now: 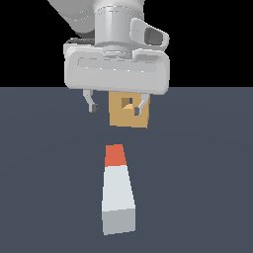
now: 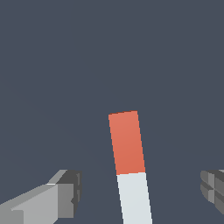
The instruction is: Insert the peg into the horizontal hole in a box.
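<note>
Dark table under your end effector (image 1: 116,106), fingers spread wide; peg (image 1: 117,195) lies below it, box (image 1: 129,109) behind.

From the exterior view I cannot see the top of the box (image 1: 127,117); the gripper (image 1: 116,107) body hangs in front of it and covers its upper edge. One fingertip (image 1: 140,108) overlaps the box face right beside the hole (image 1: 127,103), so part of that face is hidden. The arm runs off the top of the picture. In the wrist view the peg (image 2: 130,166) is cut off at the picture's edge, so I see only its orange end and a short stretch of white. Both fingers (image 2: 65,194) are clipped by the edges too, and the box does not show there.
</note>
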Controlling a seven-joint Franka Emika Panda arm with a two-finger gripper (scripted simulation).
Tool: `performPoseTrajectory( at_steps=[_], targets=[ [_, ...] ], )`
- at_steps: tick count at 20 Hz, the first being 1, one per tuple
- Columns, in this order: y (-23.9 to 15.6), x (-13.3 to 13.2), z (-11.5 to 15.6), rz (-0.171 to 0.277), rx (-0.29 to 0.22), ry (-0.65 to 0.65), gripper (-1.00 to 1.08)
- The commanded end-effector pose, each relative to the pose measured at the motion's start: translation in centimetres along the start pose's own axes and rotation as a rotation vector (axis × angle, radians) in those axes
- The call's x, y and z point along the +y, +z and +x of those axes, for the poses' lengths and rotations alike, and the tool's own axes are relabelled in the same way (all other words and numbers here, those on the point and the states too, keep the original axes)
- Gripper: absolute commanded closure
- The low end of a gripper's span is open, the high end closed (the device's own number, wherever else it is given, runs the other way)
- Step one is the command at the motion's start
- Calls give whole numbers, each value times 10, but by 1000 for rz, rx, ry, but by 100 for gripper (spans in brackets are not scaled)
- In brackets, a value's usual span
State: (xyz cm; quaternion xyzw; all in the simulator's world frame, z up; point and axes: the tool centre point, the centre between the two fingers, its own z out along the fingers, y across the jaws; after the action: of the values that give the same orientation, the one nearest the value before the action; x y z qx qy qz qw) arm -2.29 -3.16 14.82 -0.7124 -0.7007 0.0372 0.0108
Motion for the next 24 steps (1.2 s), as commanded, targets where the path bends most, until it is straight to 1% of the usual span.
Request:
performPoseTrajectory(
  at_steps=[1, 5, 10, 14, 20, 24],
  targets=[
    [0, 0, 0, 0, 0, 0, -92],
    [3, 0, -3, -2, 1, -5, -92],
    [13, 0, -17, -12, 5, -23, -92],
    [26, 1, -34, -24, 10, -47, -92],
    [53, 5, -68, -48, 20, -93, -92],
    [67, 9, -84, -60, 26, -117, -92]
  ],
)
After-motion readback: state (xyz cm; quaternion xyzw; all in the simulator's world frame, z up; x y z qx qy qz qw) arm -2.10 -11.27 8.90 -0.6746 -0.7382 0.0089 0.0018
